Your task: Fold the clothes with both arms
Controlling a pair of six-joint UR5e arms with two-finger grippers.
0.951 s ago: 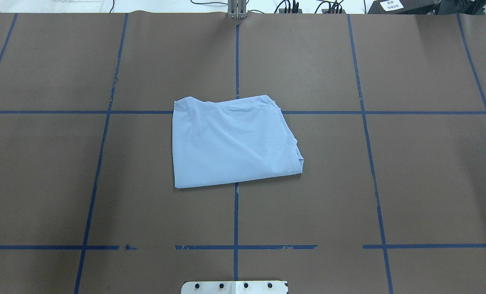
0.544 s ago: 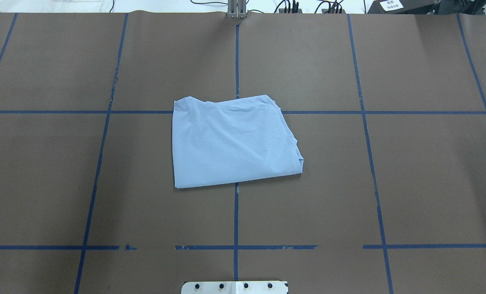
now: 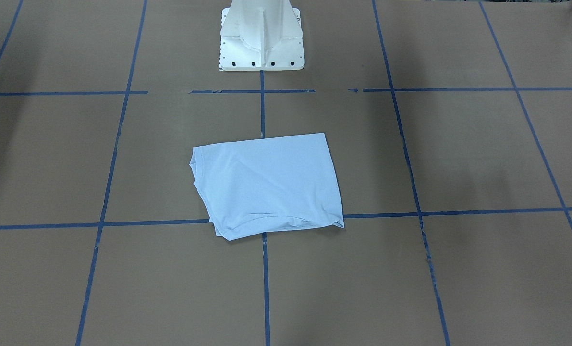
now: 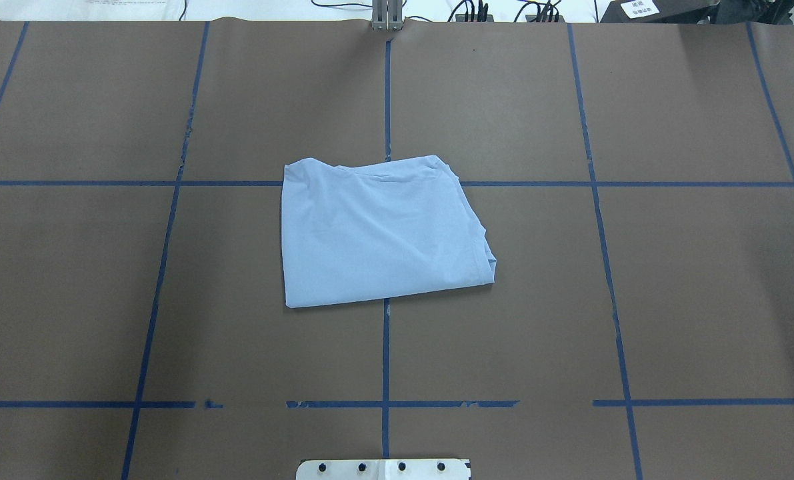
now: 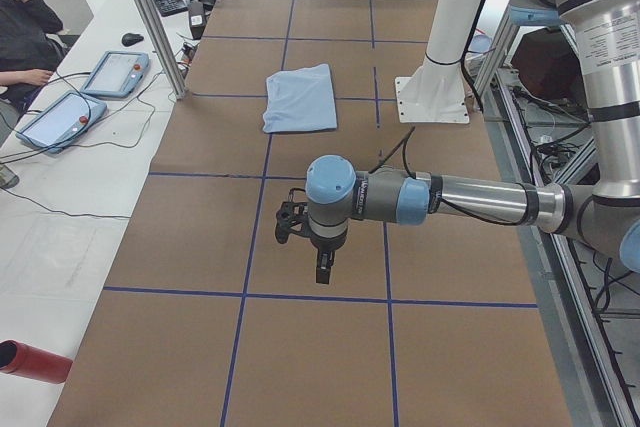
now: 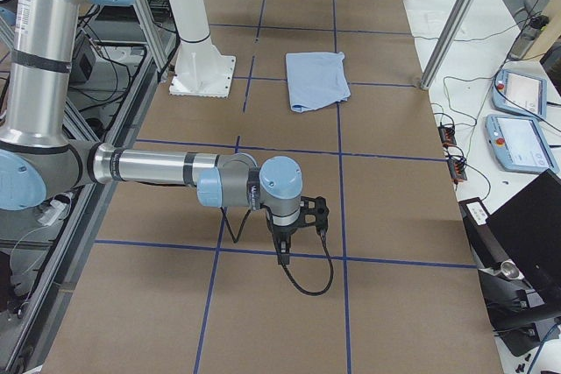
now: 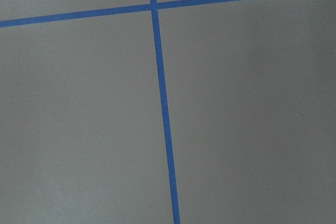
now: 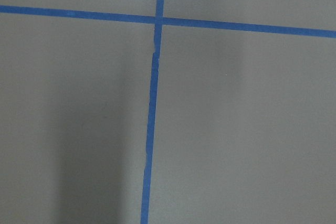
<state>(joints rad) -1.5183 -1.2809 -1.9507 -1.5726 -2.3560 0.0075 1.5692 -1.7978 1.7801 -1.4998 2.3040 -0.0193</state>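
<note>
The shirt (image 4: 380,233) lies folded into a compact rectangle mid-surface (image 4: 637,300), well apart from the left tool (image 5: 321,273) and right tool (image 6: 283,253), whose opening I cannot tell; folding looks done, so the next move calls only for keeping clear.

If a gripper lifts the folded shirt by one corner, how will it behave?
The shirt would probably droop and unfold, since it lies as thin, soft layers with small wrinkles. Pushed, it would likely bunch rather than slide whole on the matte table cover.
</note>
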